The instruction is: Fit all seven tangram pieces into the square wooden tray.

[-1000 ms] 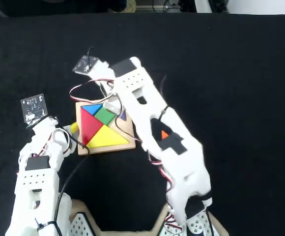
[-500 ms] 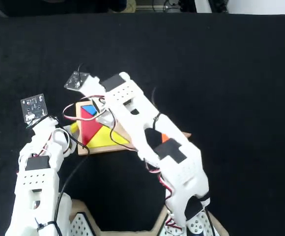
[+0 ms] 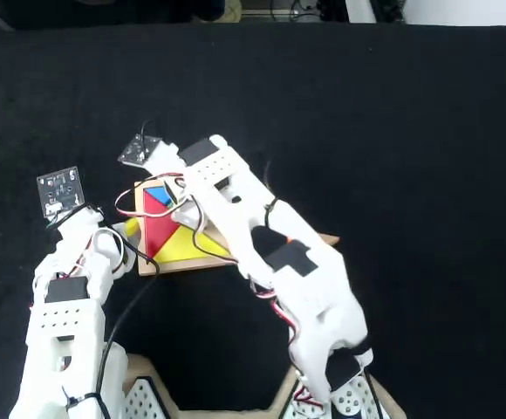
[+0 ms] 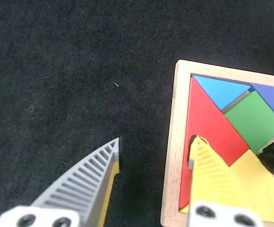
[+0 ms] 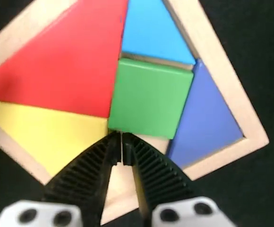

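1. The left jaws stand wide apart and hold nothing. One finger (image 4: 212,182) hangs over the edge of the red triangle (image 4: 208,123), and the other finger (image 4: 85,184) is over the black desk (image 4: 56,56).
2. The side wall of the wooden tray (image 4: 171,142) lies between the left jaws.
3. The right jaws are pressed together, fingertips (image 5: 107,150) meeting, and they are empty.
4. Their tips sit at a corner of the green square (image 5: 149,97), above a bare patch of tray floor.
5. Past the green square, farther from the right jaws, lies the light blue triangle (image 5: 151,30), with a thin strip of wood showing between the two.
6. On one flank of the right jaws are the red triangle and the yellow triangle (image 5: 52,137). On the other flank a dark blue piece (image 5: 203,118) lies against the rim.
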Motion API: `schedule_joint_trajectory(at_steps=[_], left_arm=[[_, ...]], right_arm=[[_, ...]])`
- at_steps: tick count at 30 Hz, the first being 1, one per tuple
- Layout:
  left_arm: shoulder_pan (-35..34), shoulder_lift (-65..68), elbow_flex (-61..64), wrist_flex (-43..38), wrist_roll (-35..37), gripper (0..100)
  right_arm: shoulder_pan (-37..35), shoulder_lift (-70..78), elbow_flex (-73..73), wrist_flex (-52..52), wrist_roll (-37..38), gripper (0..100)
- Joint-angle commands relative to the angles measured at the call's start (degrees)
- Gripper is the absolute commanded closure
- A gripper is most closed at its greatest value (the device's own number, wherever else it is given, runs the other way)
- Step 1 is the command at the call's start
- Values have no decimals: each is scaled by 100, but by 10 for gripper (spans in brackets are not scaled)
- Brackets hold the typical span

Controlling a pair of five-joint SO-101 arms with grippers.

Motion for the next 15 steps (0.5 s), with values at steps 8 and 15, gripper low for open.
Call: schedule_joint_trajectory(at_steps=[8, 15], left_arm=[[40, -97, -31, -123, -35, 755], [40, -97, -31, -123, -44, 755]], right_arm=[[26, 321, -1393, 475, -35, 987], [79, 321, -1965, 1538, -26, 987]])
